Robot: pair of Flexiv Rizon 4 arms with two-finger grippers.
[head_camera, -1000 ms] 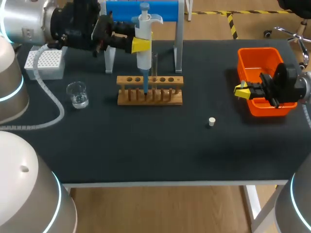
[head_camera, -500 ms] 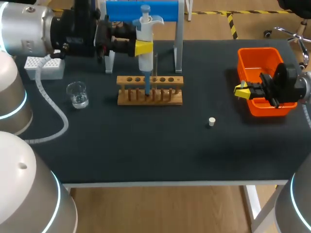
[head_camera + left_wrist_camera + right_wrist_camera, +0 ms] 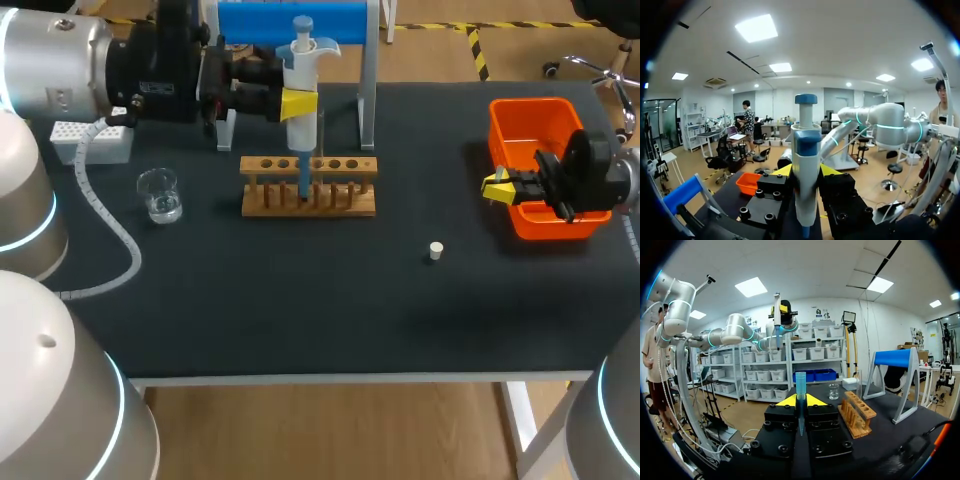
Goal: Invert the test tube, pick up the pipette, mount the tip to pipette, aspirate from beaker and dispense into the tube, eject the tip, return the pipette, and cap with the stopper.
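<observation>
My left gripper (image 3: pixel 296 100) is shut on the white pipette (image 3: pixel 299 62), holding it upright just in front of the blue stand (image 3: pixel 290 20). Its blue lower end (image 3: pixel 303 185) hangs by the wooden rack (image 3: pixel 340 166). In the left wrist view the pipette (image 3: pixel 805 165) stands between the yellow fingertips of that gripper (image 3: pixel 806 171). A clear test tube (image 3: pixel 320 130) stands upright in the rack. At the right, beside the orange bin (image 3: pixel 520 112), my right gripper (image 3: pixel 497 185) is shut on a blue pipette tip (image 3: pixel 800 390), held point down in that gripper (image 3: pixel 800 401).
A glass beaker (image 3: pixel 160 195) stands left of the rack, with the white tip box (image 3: pixel 95 130) behind it. A small white stopper (image 3: pixel 435 250) lies on the dark mat right of the middle. The rack (image 3: pixel 857 412) and beaker (image 3: pixel 833 390) lie ahead of my right gripper.
My left arm has barely moved the pipette. The right arm has kept still.
</observation>
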